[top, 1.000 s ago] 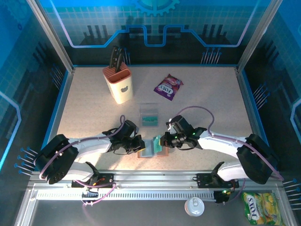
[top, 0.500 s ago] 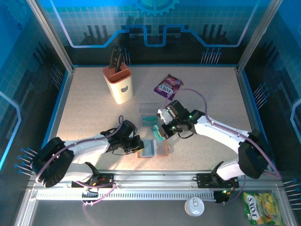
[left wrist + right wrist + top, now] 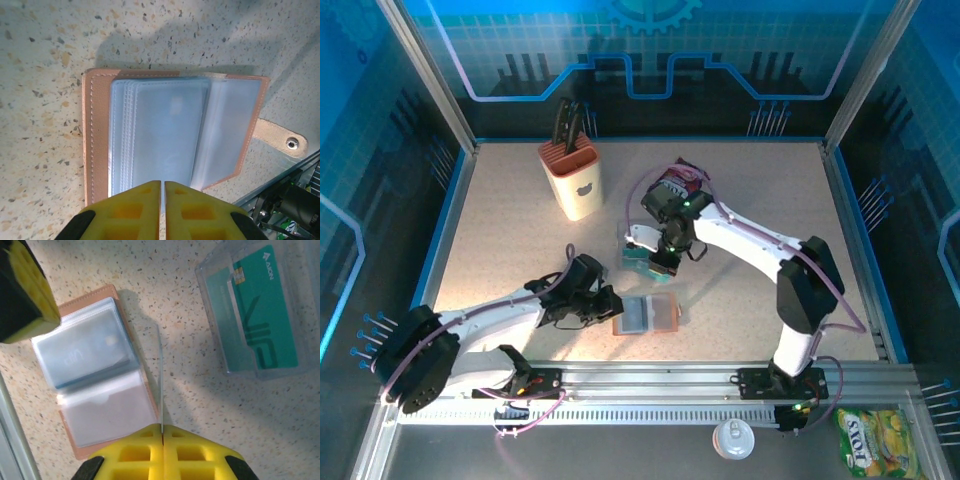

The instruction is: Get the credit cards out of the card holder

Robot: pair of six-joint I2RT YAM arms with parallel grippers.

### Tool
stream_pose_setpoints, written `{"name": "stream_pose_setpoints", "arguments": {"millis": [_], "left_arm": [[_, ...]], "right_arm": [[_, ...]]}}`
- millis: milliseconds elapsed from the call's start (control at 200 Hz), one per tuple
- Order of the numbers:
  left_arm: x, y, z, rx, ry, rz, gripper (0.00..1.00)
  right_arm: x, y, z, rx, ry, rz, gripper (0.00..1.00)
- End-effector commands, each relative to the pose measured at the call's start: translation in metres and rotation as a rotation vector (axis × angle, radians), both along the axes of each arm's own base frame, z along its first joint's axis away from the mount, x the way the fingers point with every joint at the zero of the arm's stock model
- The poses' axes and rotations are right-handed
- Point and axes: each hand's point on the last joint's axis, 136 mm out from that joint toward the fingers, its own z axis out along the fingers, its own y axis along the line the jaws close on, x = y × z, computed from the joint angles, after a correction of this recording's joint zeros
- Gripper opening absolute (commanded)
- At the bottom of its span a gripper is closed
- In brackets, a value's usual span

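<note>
Card [image 3: 161,370] pinched in right claw [image 3: 162,428]; card holder [image 3: 95,375] lying open.

My left arm [image 3: 500,318] and right arm [image 3: 750,240] wear white shells with black joints and bulky black base links. A thin purple cable [image 3: 735,222] loops along each. My left tool [image 3: 162,195] and right tool [image 3: 162,437] carry yellow fingers [image 3: 135,205] moulded with square recesses on black bodies.

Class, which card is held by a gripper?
The thin edge-on card, pinched in the right gripper; the teal card lies in the clear plastic tray, and the tan leather holder shows only bluish clear sleeves.
</note>
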Motion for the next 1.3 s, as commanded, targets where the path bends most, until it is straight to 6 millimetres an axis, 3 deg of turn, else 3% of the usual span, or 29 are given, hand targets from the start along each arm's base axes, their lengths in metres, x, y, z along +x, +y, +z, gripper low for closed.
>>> {"name": "stream_pose_setpoints", "arguments": {"millis": [0,305,650,930,951,1016,1296], "left_arm": [[0.000,0.009,0.005,0.021,-0.020,0.013,0.12],[-0.001,0.014,0.012,0.020,-0.031,0.024,0.12],[-0.001,0.016,0.013,0.018,-0.036,0.033,0.12],[0.001,0.015,0.013,0.019,-0.036,0.029,0.12],[0.001,0.015,0.013,0.019,-0.037,0.027,0.12],[0.002,0.014,0.014,0.018,-0.036,0.026,0.12],[0.004,0.018,0.013,0.026,-0.041,0.030,0.12]], "right_arm": [[0.005,-0.008,0.003,-0.063,0.019,0.112,0.00],[0.047,0.013,0.006,-0.077,0.033,0.166,0.00],[0.079,0.023,0.001,-0.072,0.029,0.181,0.00],[0.080,0.027,-0.015,-0.062,0.073,0.169,0.00],[0.080,0.028,-0.027,-0.074,0.098,0.168,0.01],[0.081,0.028,-0.031,-0.080,0.103,0.162,0.05],[0.085,0.027,-0.021,-0.079,0.065,0.139,0.12]]}}
